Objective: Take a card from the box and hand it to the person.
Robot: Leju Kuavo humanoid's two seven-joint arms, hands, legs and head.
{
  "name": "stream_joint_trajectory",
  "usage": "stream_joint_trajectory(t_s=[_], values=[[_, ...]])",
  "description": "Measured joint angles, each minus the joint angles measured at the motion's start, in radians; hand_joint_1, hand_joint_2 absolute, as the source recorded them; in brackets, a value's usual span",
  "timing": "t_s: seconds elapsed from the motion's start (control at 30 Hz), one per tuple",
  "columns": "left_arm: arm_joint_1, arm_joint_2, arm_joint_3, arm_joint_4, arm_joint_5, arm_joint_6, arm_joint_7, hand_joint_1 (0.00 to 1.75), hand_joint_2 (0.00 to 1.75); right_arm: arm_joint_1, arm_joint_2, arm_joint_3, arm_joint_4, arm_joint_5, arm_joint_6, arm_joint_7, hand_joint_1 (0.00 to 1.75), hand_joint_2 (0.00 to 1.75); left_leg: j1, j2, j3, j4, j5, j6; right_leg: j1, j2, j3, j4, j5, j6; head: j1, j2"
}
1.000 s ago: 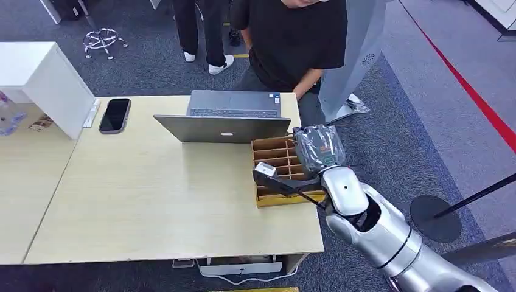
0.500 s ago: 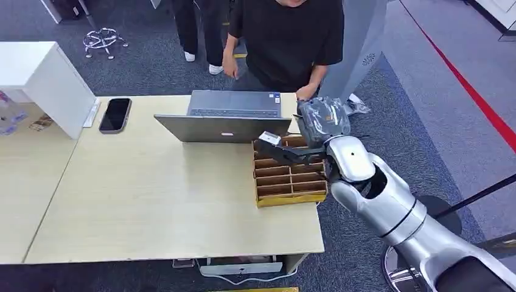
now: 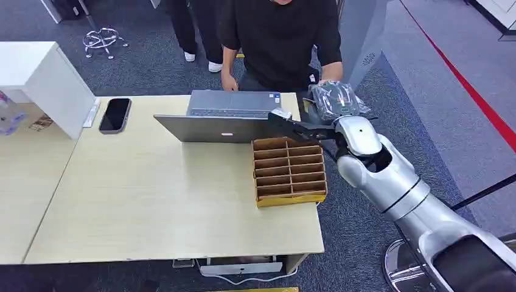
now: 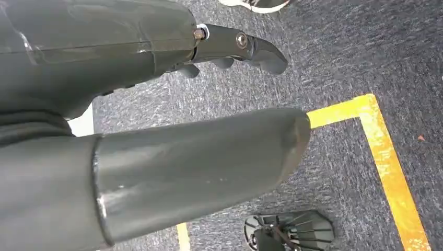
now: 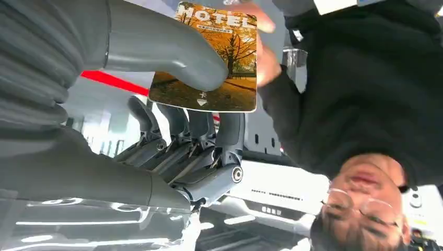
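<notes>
Grey carpet lies all around a pale wooden table [image 3: 152, 201]. On the table sit an open laptop [image 3: 225, 118], a black phone [image 3: 114, 114] and a brown box [image 3: 289, 171] with many small slots. From the head view, the right hand [image 3: 304, 128] is up above the far corner of the table, past the box, and reaches toward a person [image 3: 280, 36] in a black shirt. From up there the card [image 3: 280, 114] is just a small pale bit at the fingertips. The right wrist view shows much more: the card [image 5: 209, 57] has the word HOTEL and yellow trees on it. The thick thumb [image 5: 172, 52] presses it against the dark fingers [image 5: 209, 136], and the person's hand [image 5: 264, 49] is right behind it. The left hand [image 4: 172, 115] hangs over the carpet by a yellow floor line [image 4: 386, 167], holding nothing, with its fingers apart.
</notes>
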Motion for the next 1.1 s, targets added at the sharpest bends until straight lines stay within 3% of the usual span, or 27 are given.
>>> stream_joint_trajectory(t_s=[0.5, 0.53, 0.57, 0.6, 0.63, 0.9, 1.1], values=[[-0.009, -0.001, -0.001, 0.000, -0.005, -0.002, 0.003, 0.00, 0.00, -0.011, 0.021, 0.014, 0.113, -0.020, -0.025, -0.012, 1.38, 1.75, 0.000, 0.000, 0.000, 0.000, 0.000, 0.000, 0.000, 0.000, 0.000, 0.000, 0.000, 0.000, 0.000, 0.000], [-0.009, -0.001, -0.001, 0.000, -0.006, -0.002, 0.004, 0.00, 0.00, -0.011, 0.021, 0.015, 0.119, -0.020, -0.025, -0.012, 1.33, 1.75, 0.000, 0.000, 0.000, 0.000, 0.000, 0.000, 0.000, 0.000, 0.000, 0.000, 0.000, 0.000, 0.000, 0.000], [-0.009, -0.001, -0.001, 0.000, -0.006, -0.002, 0.004, 0.00, 0.00, -0.011, 0.021, 0.016, 0.126, -0.019, -0.024, -0.012, 0.82, 1.75, 0.000, 0.000, 0.000, 0.000, 0.000, 0.000, 0.000, 0.000, 0.000, 0.000, 0.000, 0.000, 0.000, 0.000], [-0.009, -0.001, -0.001, 0.000, -0.006, -0.002, 0.004, 0.00, 0.00, -0.011, 0.021, 0.018, 0.134, -0.017, -0.022, -0.011, 0.14, 1.75, 0.000, 0.000, 0.000, 0.000, 0.000, 0.000, 0.000, 0.000, 0.000, 0.000, 0.000, 0.000, 0.000, 0.000], [-0.009, -0.001, -0.002, 0.000, -0.007, -0.002, 0.004, 0.00, 0.00, -0.011, 0.022, 0.020, 0.140, -0.015, -0.021, -0.011, 0.00, 1.75, 0.000, 0.000, 0.000, 0.000, 0.000, 0.000, 0.000, 0.000, 0.000, 0.000, 0.000, 0.000, 0.000, 0.000], [-0.009, -0.001, -0.009, 0.000, -0.008, -0.003, 0.005, 0.00, 0.00, -0.011, 0.024, 0.052, 0.180, 0.025, 0.015, 0.014, 0.00, 1.75, 0.000, 0.000, 0.000, 0.000, 0.000, 0.000, 0.000, 0.000, 0.000, 0.000, 0.000, 0.000, 0.000, 0.000], [-0.008, -0.001, -0.017, 0.000, -0.008, -0.003, 0.005, 0.00, 0.00, -0.009, 0.023, 0.058, 0.196, 0.035, -0.040, 0.034, 0.00, 1.75, 0.000, 0.000, 0.000, 0.000, 0.000, 0.000, 0.000, 0.000, -0.001, 0.000, 0.000, 0.000, 0.000, 0.000]])
